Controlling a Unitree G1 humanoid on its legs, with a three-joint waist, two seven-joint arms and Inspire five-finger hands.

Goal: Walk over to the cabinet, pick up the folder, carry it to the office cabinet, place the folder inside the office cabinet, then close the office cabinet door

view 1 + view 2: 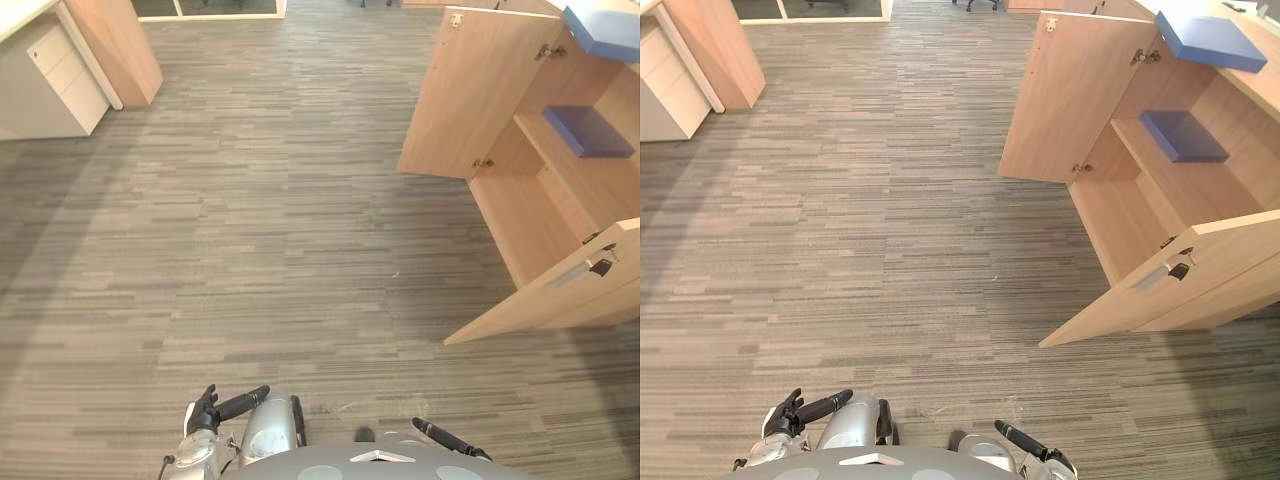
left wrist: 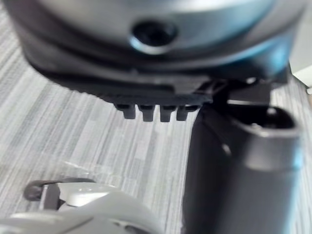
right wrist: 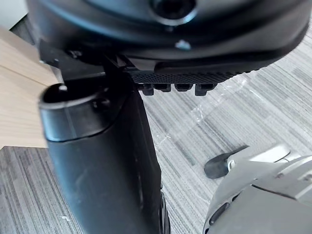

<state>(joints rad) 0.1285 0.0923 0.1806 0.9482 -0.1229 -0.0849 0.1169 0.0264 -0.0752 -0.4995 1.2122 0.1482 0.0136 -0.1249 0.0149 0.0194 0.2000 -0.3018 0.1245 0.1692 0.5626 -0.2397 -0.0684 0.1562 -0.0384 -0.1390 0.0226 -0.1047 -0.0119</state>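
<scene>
Office cabinet (image 1: 520, 225), 2 doors (image 1: 470, 95) wide open, folder (image 1: 588, 131) shelved inside; my left hand (image 1: 222, 407) and right hand (image 1: 448, 438) hang before it, fingers relaxed, empty, seemingly free for closing.

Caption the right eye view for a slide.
Open light-wood office cabinet, one flat blue folder shelved inside, second blue folder on top.

No legible text, number, label or sign appears on the light wooden office cabinet (image 1: 1070, 100) or the flat blue folder (image 1: 1183, 136) on its shelf.
</scene>
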